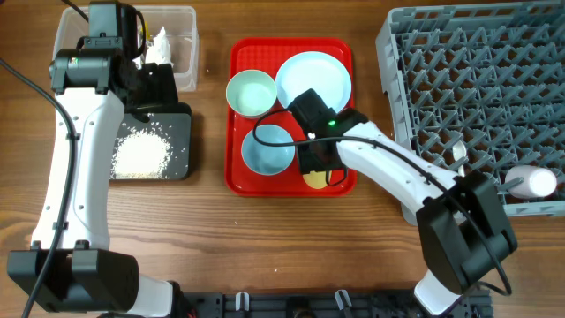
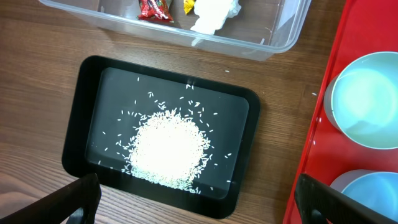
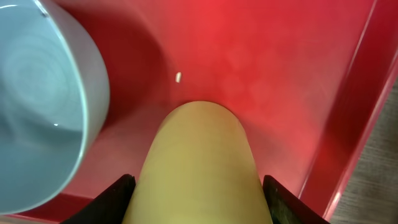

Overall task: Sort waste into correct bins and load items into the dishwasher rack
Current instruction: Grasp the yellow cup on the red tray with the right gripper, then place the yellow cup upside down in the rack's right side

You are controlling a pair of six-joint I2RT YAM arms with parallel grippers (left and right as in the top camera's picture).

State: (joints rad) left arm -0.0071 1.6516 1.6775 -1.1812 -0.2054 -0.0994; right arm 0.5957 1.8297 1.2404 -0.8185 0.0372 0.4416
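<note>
The yellow cup [image 3: 198,162] sat near the front edge of the red tray [image 3: 280,62], just beside the blue bowl [image 3: 37,106]. In the right wrist view its long axis ran in line with the fingers, with its rounded end pointing away from the camera toward the tray's middle. Whether that end was base or rim could not be told. The right gripper [image 3: 199,185] had narrowed onto the cup, with a finger [image 3: 115,199] pressed to each flank. One loose grain [image 3: 178,77] lay on the red floor just past the cup.

From overhead, the greenish bowl [image 1: 251,92] and the plate [image 1: 313,78] filled the tray's far half. The dishwasher rack [image 1: 477,79] stood to the right with a white cup [image 1: 534,182] lying in it.

Well apart, the left gripper [image 2: 199,194] hung over the black tray [image 2: 74,124] with its fingers spread wide and nothing between them. The rice [image 2: 168,146] was heaped in that tray. The clear tub [image 2: 273,43] beyond it held red [image 2: 152,9], yellow [image 2: 188,6] and white [image 2: 214,14] wrappers.
</note>
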